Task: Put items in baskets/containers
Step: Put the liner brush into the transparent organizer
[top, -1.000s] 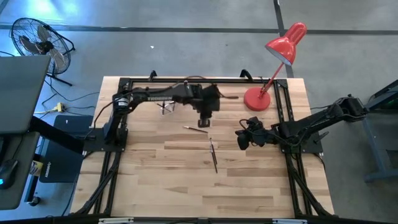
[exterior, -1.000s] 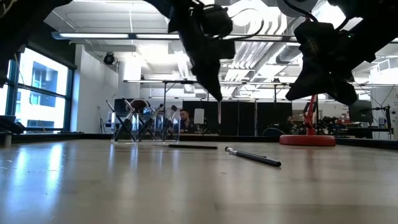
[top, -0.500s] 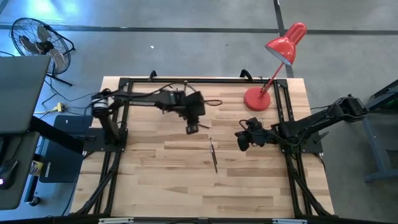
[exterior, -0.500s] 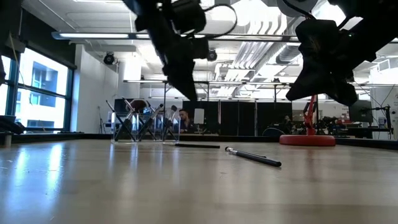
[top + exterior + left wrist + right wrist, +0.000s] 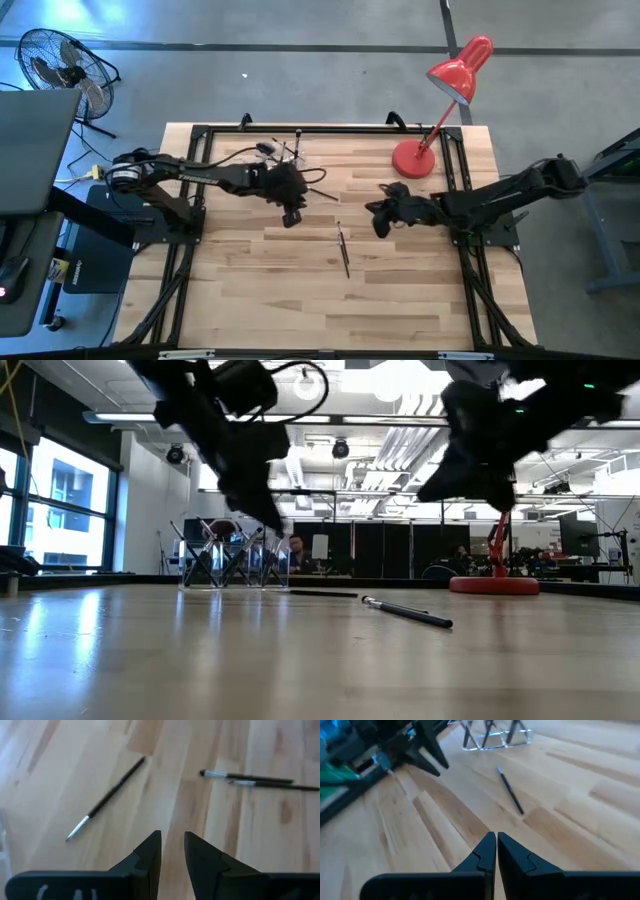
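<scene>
Clear plastic cup-like holder (image 5: 285, 155) stands at the desk's (image 5: 250, 300) far edge, several brushes already upright in it. Three slim dark-handled makeup brushes remain loose: one (image 5: 106, 799) nearest the holder, two (image 5: 343, 248) lying almost side by side mid-desk. Left end effector (image 5: 172, 847) hovers empty above the wood, fingers slightly apart, drawn back from the single brush. Right end effector (image 5: 496, 851), fingers together and empty, moves in toward the single brush.
</scene>
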Robot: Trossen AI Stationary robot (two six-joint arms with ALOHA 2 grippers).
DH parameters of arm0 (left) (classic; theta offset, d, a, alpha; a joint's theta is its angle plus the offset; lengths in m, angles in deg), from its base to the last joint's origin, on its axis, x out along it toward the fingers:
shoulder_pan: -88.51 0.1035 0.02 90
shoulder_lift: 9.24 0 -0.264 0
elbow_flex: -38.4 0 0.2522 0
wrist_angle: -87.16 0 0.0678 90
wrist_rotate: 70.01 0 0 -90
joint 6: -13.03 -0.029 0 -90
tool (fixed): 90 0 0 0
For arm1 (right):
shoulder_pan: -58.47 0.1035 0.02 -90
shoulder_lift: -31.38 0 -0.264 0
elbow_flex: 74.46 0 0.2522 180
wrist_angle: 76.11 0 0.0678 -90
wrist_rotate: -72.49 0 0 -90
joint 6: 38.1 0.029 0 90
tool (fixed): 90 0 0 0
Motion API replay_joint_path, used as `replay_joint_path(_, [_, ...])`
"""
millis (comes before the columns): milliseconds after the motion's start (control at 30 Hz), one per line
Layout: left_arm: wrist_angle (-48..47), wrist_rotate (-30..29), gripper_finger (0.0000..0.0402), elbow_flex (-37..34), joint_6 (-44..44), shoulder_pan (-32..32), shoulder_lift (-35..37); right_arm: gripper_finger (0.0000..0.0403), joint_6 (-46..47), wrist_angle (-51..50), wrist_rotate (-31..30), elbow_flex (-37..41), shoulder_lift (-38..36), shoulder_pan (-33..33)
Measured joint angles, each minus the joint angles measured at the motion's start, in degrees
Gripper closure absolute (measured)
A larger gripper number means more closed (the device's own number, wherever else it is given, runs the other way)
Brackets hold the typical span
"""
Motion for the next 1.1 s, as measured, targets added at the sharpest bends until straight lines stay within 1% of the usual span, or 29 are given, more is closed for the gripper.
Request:
replay_joint_path(67, [4.0,0.0,0.0318,-1.2,0.0,0.0,0.5,0.0391,-4.3,-2.0,2.3,-3.8,4.0,-1.4])
replay_joint_path(133, [3.8,-0.1,0.0318,-2.1,0.1,0.0,0.9,0.0391,-8.9,-4.9,4.6,-9.0,8.9,-2.9])
replay_joint_path(300, [4.6,0.0,0.0318,-2.1,0.2,0.0,0.8,0.0383,-18.0,-16.5,7.7,-21.4,21.3,-7.1])
replay_joint_path(400, [4.0,0.1,0.0318,-2.1,0.2,0.0,0.8,0.0359,-21.9,-23.0,8.5,-27.3,27.2,-9.5])
replay_joint_path(500, [3.3,0.0,0.0318,-2.1,0.2,0.0,0.8,0.0324,-25.5,-24.6,8.8,-31.1,31.8,-12.0])
replay_joint_path(567, [3.1,0.0,0.0318,-2.1,0.2,0.0,0.8,0.0302,-28.0,-23.5,9.9,-32.4,34.2,-13.5])
replay_joint_path(633, [2.2,0.0,0.0318,-2.1,0.1,0.0,0.8,0.0283,-30.5,-20.4,11.2,-33.0,35.8,-15.0])
replay_joint_path(733, [0.1,0.0,0.0318,-2.1,0.2,0.0,0.8,0.0266,-32.1,-15.1,13.7,-32.3,37.5,-16.9])
replay_joint_path(833, [-1.4,0.0,0.0318,-2.1,0.2,0.0,0.8,0.0263,-33.4,-11.4,14.5,-31.0,38.5,-18.9])
replay_joint_path(1000, [-2.4,0.0,0.0318,-2.1,0.0,0.0,0.8,0.0265,-35.9,-5.0,21.3,-30.0,41.5,-21.9])
replay_joint_path(1100, [-2.2,0.0,0.0318,-2.1,-0.1,0.0,0.8,0.0265,-35.8,-4.3,22.4,-30.0,44.3,-22.5])
